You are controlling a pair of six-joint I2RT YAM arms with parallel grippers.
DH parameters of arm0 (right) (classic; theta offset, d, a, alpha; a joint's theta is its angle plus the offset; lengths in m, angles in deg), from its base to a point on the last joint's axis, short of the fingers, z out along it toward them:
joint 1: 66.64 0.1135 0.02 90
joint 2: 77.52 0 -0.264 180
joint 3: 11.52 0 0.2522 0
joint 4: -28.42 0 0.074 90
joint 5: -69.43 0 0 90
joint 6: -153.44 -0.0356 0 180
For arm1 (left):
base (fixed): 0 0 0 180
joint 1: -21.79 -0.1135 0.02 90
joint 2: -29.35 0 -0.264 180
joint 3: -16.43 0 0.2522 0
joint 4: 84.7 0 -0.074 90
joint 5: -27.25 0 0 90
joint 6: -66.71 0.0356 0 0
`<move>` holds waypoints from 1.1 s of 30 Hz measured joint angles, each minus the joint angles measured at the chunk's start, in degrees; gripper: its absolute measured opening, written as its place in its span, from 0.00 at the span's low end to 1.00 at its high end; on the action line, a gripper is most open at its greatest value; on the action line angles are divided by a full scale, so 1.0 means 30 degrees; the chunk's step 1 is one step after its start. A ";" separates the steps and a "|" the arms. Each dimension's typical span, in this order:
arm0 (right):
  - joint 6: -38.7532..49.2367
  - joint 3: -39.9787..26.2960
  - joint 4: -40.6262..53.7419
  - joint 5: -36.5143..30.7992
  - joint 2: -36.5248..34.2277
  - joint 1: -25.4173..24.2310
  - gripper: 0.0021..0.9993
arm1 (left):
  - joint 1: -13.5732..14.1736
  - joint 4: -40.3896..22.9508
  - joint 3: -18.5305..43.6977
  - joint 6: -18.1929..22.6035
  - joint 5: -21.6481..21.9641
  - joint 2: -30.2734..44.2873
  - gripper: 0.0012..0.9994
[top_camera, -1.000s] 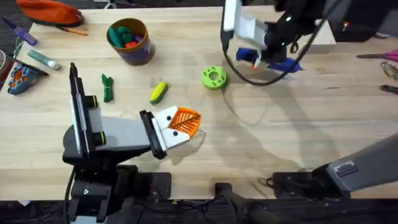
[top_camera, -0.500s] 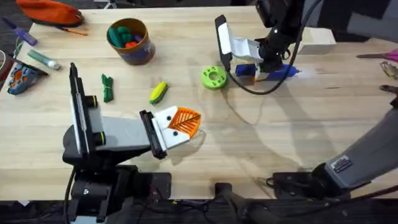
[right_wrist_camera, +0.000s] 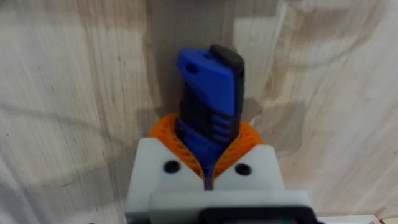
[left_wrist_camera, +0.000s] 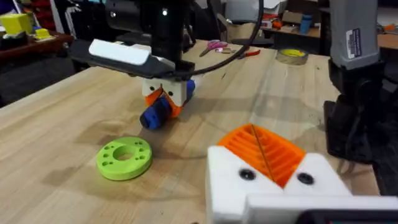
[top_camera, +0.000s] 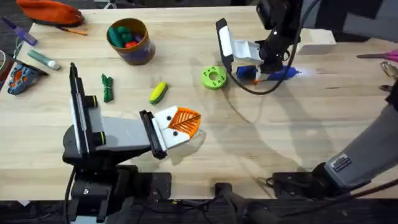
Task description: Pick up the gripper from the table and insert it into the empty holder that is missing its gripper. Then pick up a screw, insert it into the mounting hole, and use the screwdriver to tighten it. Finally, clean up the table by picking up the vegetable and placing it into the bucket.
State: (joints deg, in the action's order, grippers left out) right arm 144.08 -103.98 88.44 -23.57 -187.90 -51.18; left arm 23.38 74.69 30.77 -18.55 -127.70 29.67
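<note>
The blue screwdriver (top_camera: 277,73) lies low over the table at the back, and my right gripper (top_camera: 254,73) is shut on its body (right_wrist_camera: 208,118). The left wrist view shows its blue end (left_wrist_camera: 154,116) close to the wood. My left gripper (top_camera: 193,122) rests at the table's middle, shut with nothing held. Its white holder (top_camera: 163,118) carries orange ribbed pads (left_wrist_camera: 261,146) pressed together. A yellow-green toy vegetable (top_camera: 158,92) lies just behind it. The bucket (top_camera: 130,42) stands at the back left with toy pieces inside. The screw is out of view.
A green round disc (top_camera: 213,77) lies left of the right gripper. A small green toy (top_camera: 107,87) lies near the left arm. An orange pouch (top_camera: 50,11), a marker (top_camera: 42,59) and a white box (top_camera: 314,38) line the back; scissors (top_camera: 380,56) lie far right.
My right gripper has come down and slightly left with the screwdriver, ending low over the table beside the green disc. The left arm has not moved.
</note>
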 joint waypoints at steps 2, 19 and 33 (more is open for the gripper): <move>0.0000 0.0035 0.0007 -0.0001 -0.0091 0.0000 0.02 | 0.0000 0.0006 0.0000 0.0000 0.0002 -0.0002 0.01; 0.0066 0.0028 -0.0262 -0.0140 0.0055 0.0000 0.98 | 0.0000 0.0006 0.0000 0.0000 0.0000 0.0000 0.01; -0.1510 0.0043 0.0040 -0.0128 0.1667 0.0158 0.98 | 0.0000 0.0001 0.0005 0.0000 0.0000 0.0000 0.01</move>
State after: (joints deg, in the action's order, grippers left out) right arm 139.55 -103.85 88.56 -23.95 -182.90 -50.70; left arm 23.38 74.69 30.79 -18.55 -127.70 29.67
